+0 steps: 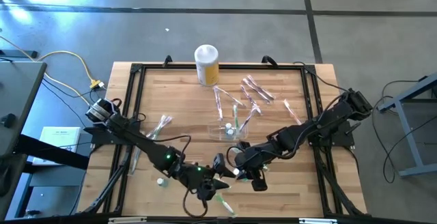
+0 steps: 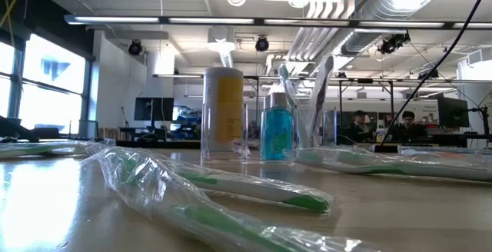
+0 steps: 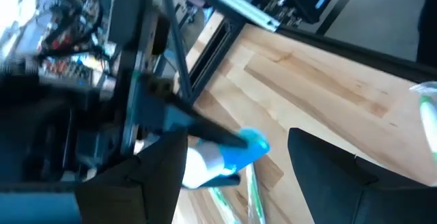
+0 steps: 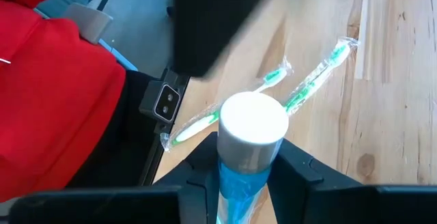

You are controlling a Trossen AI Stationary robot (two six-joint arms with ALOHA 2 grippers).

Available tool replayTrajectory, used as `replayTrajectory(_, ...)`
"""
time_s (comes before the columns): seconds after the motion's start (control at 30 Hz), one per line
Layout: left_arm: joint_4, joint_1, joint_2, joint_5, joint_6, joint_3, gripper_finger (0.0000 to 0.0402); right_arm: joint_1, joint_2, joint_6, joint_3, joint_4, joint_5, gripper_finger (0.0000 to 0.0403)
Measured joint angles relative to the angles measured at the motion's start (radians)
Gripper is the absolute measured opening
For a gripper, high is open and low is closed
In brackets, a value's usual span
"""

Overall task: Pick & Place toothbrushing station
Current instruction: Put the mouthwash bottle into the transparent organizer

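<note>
Smooth pale wood table, glossy crinkled plastic toothbrush wrappers, clear plastic station

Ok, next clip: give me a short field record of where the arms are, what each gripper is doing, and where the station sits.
left gripper: open, near table's front edge, holding nothing
right gripper: shut on small blue tube with white cap, beside the left gripper
station: clear plastic compartment holder, mid-table, items standing in it
other items: yellow canister with white lid at back; wrapped green toothbrushes scattered
table: wooden slab top
</note>
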Motion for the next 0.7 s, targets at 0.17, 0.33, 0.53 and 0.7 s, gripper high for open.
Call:
replayTrajectory(0.17, -0.003, -0.003, 0.000, 0.005, 0.024, 0.000, 0.0244, 0.000, 0.000, 0.000, 0.000, 0.000, 0.001, 0.0085)
replayTrajectory(0.33, -0.007, 0.031, 0.000, 0.023, 0.021, 0.000, 0.0244, 0.000, 0.000, 0.000, 0.000, 0.002, 0.001, 0.0085)
replayTrajectory(0.53, -0.022, 0.070, 0.000, 0.063, -0.011, 0.000, 0.0244, 0.000, 0.000, -0.003, 0.000, 0.000, 0.000, 0.0084)
replayTrajectory(0.7, -0.008, 0.079, 0.000, 0.098, -0.003, 0.000, 0.0244, 0.000, 0.000, -0.004, 0.000, -0.001, 0.000, 0.0087)
